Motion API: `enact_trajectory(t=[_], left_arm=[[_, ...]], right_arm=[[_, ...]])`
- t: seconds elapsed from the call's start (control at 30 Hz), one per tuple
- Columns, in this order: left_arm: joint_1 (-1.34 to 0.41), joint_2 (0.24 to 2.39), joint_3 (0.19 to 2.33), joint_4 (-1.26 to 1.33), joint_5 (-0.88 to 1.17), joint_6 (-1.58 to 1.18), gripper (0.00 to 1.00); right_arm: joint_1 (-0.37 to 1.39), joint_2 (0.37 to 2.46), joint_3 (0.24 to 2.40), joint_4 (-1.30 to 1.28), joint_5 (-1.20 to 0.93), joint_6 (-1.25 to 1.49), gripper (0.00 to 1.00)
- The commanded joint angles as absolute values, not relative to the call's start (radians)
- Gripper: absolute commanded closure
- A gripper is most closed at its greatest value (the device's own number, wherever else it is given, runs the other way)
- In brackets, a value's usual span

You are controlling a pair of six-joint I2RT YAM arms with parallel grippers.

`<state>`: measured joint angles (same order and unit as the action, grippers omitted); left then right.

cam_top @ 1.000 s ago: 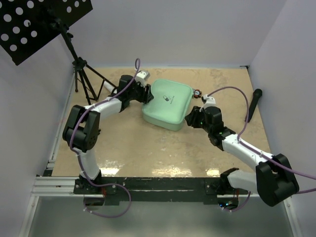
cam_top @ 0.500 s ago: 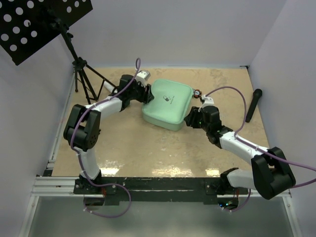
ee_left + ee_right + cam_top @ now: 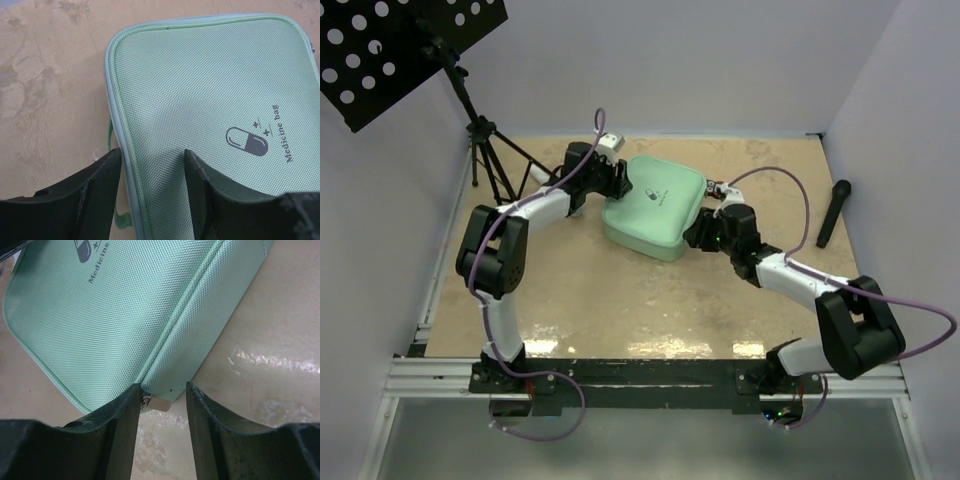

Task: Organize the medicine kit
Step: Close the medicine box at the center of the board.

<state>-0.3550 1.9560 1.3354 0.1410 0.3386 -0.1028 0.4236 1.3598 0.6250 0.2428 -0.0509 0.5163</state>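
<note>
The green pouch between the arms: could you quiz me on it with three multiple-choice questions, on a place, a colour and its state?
1. Where is the medicine kit's zip pull?
A. between the fingers of the right claw
B. on top of the lid
C. hanging in the air

2. What colour is the kit?
A. red
B. mint green
C. black

3. How does the kit lie?
A. wide open
B. standing on edge
C. closed, flat on the table

Answers:
1 A: the right wrist view shows the pull in the gap between the open fingers.
2 B: every view shows mint-green fabric.
3 C: its top is down, with the pill logo facing up.
</note>
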Motion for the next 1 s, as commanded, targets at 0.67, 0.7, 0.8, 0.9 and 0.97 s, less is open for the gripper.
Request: enact_trajectory(t=[0.67,0.7,0.8,0.9,0.97], left_arm=[[-0.302,1.798,1.266,0.204,0.124,-0.215,0.41],[-0.302,1.793,1.259,0.204,0.120,-0.224,0.41],[-0.302,1.779,1.233,0.206,0.120,-0.256,0.41],[-0.302,1.761,1.201,0.204,0.118,-0.276,0.41],[-0.302,1.750,1.187,0.201,0.112,-0.279,0.41]], right_arm=[[0.583,1.405,0.796,0.177,0.201,0.411,0.55],[0.601,1.401,0.798,0.163,0.230,0.410,0.55],[0.623,1.405,0.784,0.149,0.273,0.403,0.55],[0.627,1.420,0.781,0.127,0.293,0.413,0.55],[0.632,1.410,0.773,0.121,0.310,0.419,0.55]])
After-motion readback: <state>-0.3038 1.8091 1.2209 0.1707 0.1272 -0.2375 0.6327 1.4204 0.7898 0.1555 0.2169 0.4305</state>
